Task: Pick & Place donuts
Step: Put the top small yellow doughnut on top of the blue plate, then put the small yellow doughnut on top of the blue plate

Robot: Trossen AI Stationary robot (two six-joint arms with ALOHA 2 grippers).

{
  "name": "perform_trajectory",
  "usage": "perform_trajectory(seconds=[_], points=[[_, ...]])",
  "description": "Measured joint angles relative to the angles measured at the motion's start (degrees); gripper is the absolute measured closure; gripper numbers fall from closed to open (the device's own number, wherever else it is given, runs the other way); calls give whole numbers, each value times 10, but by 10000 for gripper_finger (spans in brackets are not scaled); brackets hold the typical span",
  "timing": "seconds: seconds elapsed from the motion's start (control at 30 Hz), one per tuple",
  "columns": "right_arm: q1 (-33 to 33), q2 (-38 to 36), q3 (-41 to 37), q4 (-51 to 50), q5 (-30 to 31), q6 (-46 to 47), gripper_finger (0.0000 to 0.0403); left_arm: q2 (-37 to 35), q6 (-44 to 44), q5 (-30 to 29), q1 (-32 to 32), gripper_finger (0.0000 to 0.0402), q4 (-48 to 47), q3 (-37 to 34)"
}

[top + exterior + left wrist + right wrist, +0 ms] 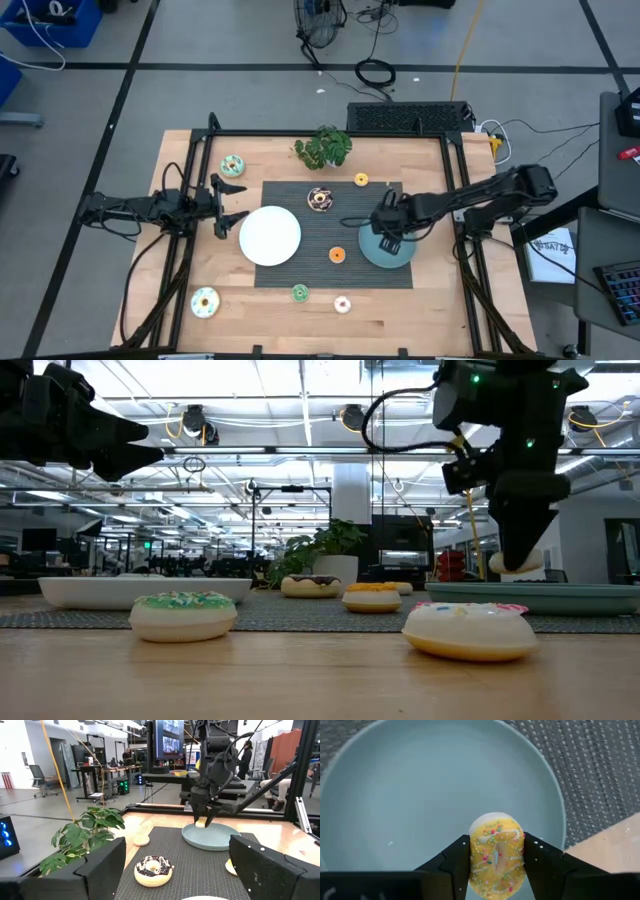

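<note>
Right gripper [496,857] pinches yellow donut [497,851] across ring, above teal plate [395,795]. Left gripper [228,205] wide, idle. You handle light, stiff, slick toy.

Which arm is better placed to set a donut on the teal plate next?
Right. The right gripper is shut on a yellow donut directly above the teal plate, so it only needs lowering. The left gripper waits open beside the white plate, holding nothing.

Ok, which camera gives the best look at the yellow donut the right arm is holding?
The right wrist view: the yellow donut fills the gap in the right hand, sprinkles clear, above the teal plate. The low view and left wrist view show only a pale sliver; the high view hides it under the arm.
</note>
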Motion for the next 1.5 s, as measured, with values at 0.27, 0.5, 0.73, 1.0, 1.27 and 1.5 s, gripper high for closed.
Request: perform_trajectory(seconds=[0.27, 0.5, 0.73, 1.0, 1.27, 1.5], points=[[-22, 16, -32, 92, 15, -20, 248, 0, 0, 0, 0, 52, 0, 0], [-27, 16, -56, 131, 14, -40, 248, 0, 0, 0, 0, 52, 0, 0], [-26, 16, -75, 141, 14, -29, 248, 0, 0, 0, 0, 52, 0, 0], [-27, 15, -79, 155, -2, -29, 205, 0, 0, 0, 0, 53, 0, 0], [-26, -15, -79, 150, -4, -30, 134, 0, 0, 0, 0, 52, 0, 0], [-27, -68, -79, 151, 4, -33, 130, 0, 0, 0, 0, 52, 0, 0]])
